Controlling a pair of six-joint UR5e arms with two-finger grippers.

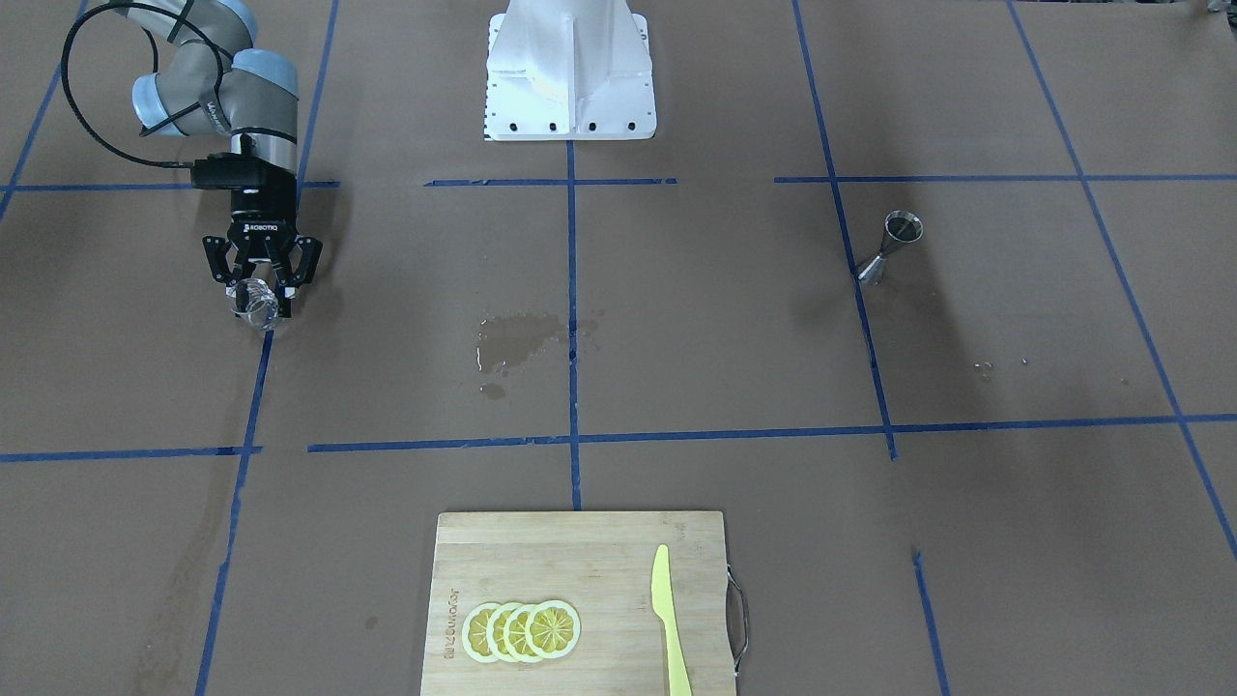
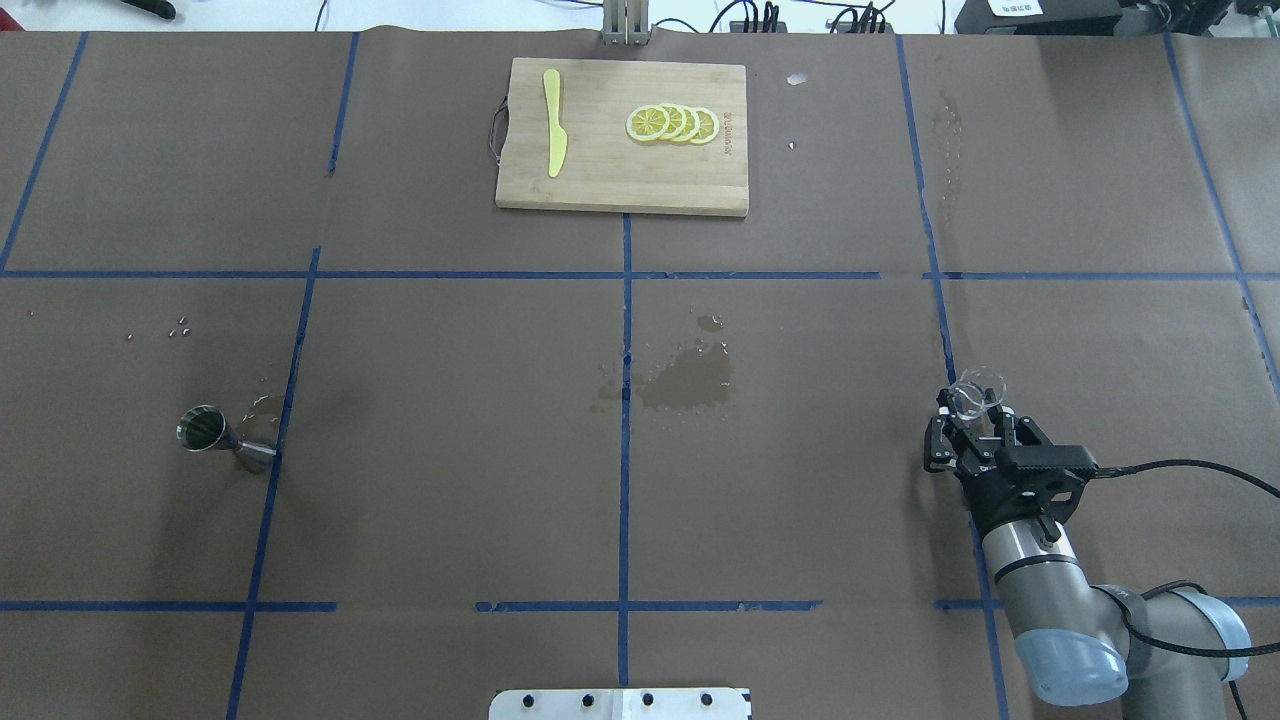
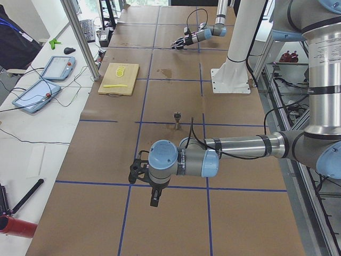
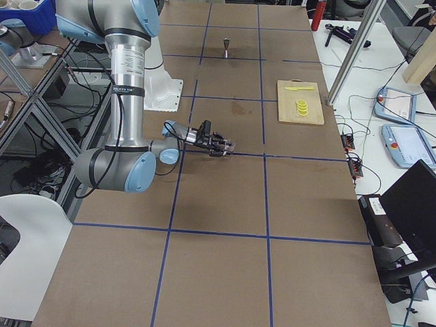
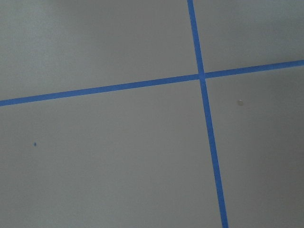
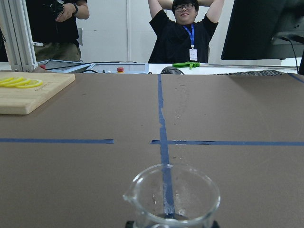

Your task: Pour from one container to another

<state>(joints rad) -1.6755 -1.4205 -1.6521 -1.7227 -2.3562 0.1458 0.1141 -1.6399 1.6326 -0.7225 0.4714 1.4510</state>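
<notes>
- Brown paper table [image 2: 450, 480], blue tape grid [image 2: 625, 450].
- Right gripper [image 2: 975, 410] fingers clamp a small clear glass beaker [image 6: 173, 194]; double-cone steel jigger [image 2: 215, 437] far from them.
- Left gripper [image 3: 139, 172] fingers: open, empty.

Right arm comes in at the table's near right corner. You see the right gripper [image 2: 975, 415] closed on a clear glass beaker [image 2: 978, 392], mouth up, a finger on either side, over a blue tape line [image 2: 935, 300]. Your steel jigger [image 2: 222, 437] stands toward the table's left edge, base touching another tape line, well apart from the beaker. Between the two, near the table's centre, note a dark wet patch [image 2: 688, 380]. At the middle of the far edge you have a wooden cutting board [image 2: 600, 185]. It carries a yellow knife [image 2: 553, 135] on its left half and overlapping lemon slices [image 2: 672, 124] on its right half.
</notes>
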